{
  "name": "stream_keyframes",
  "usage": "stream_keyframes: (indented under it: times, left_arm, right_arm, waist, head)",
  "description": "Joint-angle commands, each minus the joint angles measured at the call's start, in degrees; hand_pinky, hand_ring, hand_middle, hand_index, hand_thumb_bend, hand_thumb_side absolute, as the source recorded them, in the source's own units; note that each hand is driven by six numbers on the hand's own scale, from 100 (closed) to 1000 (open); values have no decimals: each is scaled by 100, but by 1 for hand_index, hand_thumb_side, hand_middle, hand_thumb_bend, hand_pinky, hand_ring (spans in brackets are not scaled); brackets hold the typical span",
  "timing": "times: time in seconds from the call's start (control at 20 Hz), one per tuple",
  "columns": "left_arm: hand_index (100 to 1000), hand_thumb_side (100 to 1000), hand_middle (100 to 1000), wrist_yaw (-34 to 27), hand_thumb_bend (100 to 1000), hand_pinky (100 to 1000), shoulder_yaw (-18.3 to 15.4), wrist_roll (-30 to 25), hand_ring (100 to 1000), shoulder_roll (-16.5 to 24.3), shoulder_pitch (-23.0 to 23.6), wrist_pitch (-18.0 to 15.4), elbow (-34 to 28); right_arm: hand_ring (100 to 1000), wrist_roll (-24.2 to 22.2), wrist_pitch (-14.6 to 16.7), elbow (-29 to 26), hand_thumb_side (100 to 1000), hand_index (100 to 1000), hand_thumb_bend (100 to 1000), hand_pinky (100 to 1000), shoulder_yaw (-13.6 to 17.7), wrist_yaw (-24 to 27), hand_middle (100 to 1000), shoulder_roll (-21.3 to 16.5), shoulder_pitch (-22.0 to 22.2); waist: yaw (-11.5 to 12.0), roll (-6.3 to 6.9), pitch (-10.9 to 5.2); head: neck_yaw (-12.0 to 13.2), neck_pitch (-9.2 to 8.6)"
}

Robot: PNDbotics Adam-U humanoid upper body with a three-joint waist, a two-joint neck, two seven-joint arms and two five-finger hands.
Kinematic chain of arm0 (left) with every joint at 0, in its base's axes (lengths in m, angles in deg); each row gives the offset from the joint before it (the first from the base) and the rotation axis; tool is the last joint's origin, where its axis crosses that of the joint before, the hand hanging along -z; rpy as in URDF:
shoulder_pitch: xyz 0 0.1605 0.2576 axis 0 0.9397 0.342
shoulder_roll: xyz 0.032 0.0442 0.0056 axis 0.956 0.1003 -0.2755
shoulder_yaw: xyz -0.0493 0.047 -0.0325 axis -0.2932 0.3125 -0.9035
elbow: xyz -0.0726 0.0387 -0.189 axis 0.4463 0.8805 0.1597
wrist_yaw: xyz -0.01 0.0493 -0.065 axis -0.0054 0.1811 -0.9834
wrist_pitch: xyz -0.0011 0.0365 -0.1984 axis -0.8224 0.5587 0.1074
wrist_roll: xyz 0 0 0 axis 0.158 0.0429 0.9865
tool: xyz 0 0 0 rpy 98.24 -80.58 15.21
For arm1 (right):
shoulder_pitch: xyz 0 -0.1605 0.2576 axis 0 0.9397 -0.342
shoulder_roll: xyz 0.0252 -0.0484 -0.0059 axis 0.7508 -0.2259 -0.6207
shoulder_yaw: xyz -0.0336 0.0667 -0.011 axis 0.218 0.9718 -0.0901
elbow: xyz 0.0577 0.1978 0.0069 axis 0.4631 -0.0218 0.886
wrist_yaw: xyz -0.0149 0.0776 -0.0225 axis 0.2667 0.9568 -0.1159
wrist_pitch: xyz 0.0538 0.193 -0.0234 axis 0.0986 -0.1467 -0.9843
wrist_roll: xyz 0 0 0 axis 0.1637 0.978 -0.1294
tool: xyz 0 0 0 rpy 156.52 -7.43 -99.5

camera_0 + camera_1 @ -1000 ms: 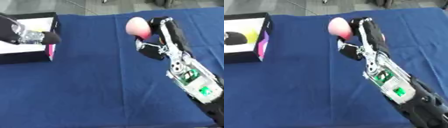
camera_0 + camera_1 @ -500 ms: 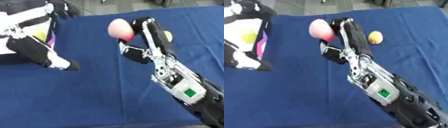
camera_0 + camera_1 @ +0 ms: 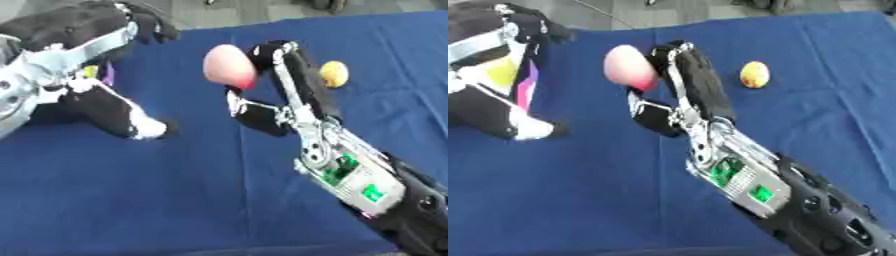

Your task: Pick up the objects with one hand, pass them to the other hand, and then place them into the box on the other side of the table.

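My right hand (image 3: pixel 282 75) is raised over the blue table, its fingers curled round a pink rounded object (image 3: pixel 228 66) held at its left side. My left hand (image 3: pixel 109 110) reaches in from the left with fingers spread and holds nothing; its white-tipped finger (image 3: pixel 150 128) is a short way left of and below the pink object. A small yellow-orange fruit (image 3: pixel 753 74) lies on the cloth to the right of the right hand. The box at the far left is almost wholly hidden behind my left arm; only yellow (image 3: pixel 499 70) and magenta (image 3: pixel 528 86) bits show there.
A blue cloth (image 3: pixel 175 200) covers the table, with grey floor beyond its far edge (image 3: pixel 227 12). My right forearm (image 3: pixel 359 180), with green boards showing, crosses the lower right.
My left hand has left the box and swung right toward the right hand. The right hand has carried the pink object leftward. That hand has moved aside, bringing the yellow fruit into sight.
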Motion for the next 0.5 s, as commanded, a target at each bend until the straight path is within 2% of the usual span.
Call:
stream_keyframes:
  times: [0.05,0.5]
  left_arm:
    - [888,399,788,104,557,831,-16,93,815,-77,-152,79,-34]
    - [875,400,772,-42,547,825,90,334,804,-325,-218,171,-34]
  right_arm:
    - [593,-54,24,-105,100,514,100,705,-29,-116,460,8,-122]
    - [593,-451,487,-105,100,514,100,710,-107,-189,461,56,-174]
  waist:
    - [3,-11,-99]
    - [-12,-31,-78]
  head:
    - [52,-55]
    - [97,-39]
